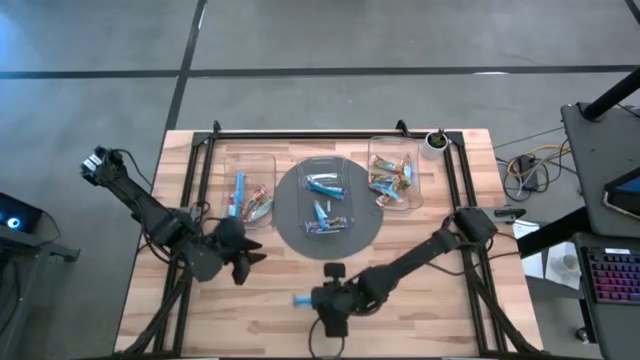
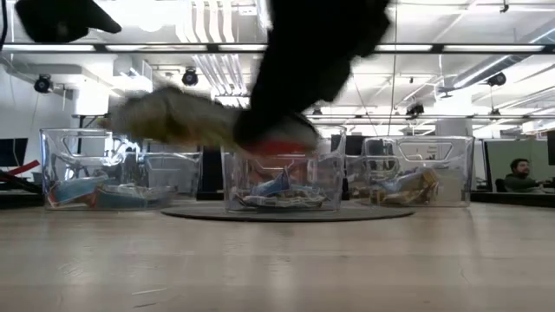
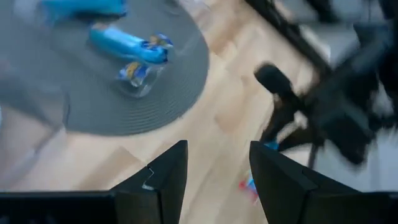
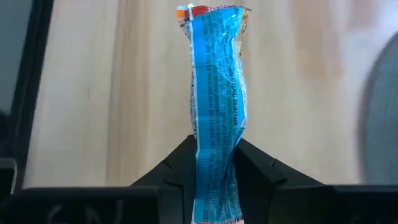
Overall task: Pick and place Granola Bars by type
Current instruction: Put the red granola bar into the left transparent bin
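My right gripper (image 1: 320, 300) is over the near middle of the table, shut on a light-blue granola bar (image 4: 214, 74), which sticks out toward the table's left (image 1: 300, 298). My left gripper (image 1: 243, 263) hovers open over the wood near the left tray, with nothing between its fingers (image 3: 217, 177). More granola bars lie in three clear trays: blue and mixed ones in the left tray (image 1: 248, 195), blue ones in the middle tray (image 1: 325, 200), and tan and mixed ones in the right tray (image 1: 392, 178). My right gripper pinches the light-blue bar between its two fingers at one end (image 4: 214, 149). The bar runs along the fingers and juts straight out past their ends. Its free end with the red strip (image 4: 199, 11) points away. In the low view the gripper is above the tabletop.
The middle tray stands on a round grey plate (image 1: 290, 225). A small white cup (image 1: 434, 143) stands at the far right corner. A black frame rail (image 1: 330, 133) runs along the far edge. Bare wood (image 1: 430, 300) lies along the near side. A person sits far off in the room (image 2: 519, 173).
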Motion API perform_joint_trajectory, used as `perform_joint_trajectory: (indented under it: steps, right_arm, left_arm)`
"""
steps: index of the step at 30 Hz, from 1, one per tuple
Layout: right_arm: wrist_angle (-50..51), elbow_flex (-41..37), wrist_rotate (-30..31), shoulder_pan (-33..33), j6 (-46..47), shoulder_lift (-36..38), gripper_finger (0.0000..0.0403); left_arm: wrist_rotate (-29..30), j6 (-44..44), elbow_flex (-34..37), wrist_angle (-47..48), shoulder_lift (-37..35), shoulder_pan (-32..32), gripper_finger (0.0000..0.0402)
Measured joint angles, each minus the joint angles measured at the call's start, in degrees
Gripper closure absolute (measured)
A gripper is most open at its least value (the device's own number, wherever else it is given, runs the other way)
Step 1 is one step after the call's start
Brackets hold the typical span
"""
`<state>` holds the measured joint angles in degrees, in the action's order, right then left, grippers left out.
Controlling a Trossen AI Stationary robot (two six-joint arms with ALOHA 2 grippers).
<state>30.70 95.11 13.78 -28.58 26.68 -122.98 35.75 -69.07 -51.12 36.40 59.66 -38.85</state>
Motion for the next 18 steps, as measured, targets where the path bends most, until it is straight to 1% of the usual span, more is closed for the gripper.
perform_joint_trajectory:
  steps: [3,5,6,10,14,18]
  right_arm:
    - [-2.1,0.0,2.5,1.7,0.4,1.6,0.0322]
    - [-3.2,0.0,4.5,2.8,1.0,2.4,0.0321]
    - [-3.5,0.0,5.3,3.3,1.3,2.8,0.0322]
    - [-4.1,0.2,9.1,4.3,2.2,4.7,0.0326]
    - [-4.7,0.3,10.3,4.7,2.1,6.1,0.0328]
    - [-5.6,0.3,10.3,5.3,2.0,6.3,0.0328]
  left_arm:
    - [3.1,-14.1,1.2,-1.3,0.0,0.0,0.0245]
    - [3.8,-20.1,2.4,-2.6,-0.3,0.1,0.0245]
    - [3.8,-21.8,3.1,-3.3,-0.6,0.1,0.0245]
    - [3.6,-24.3,7.0,-10.1,-2.7,0.1,0.0245]
    - [2.9,-23.9,13.3,-22.4,-6.0,0.1,0.0245]
    - [0.4,-24.5,20.5,-32.8,-7.7,0.5,0.0245]
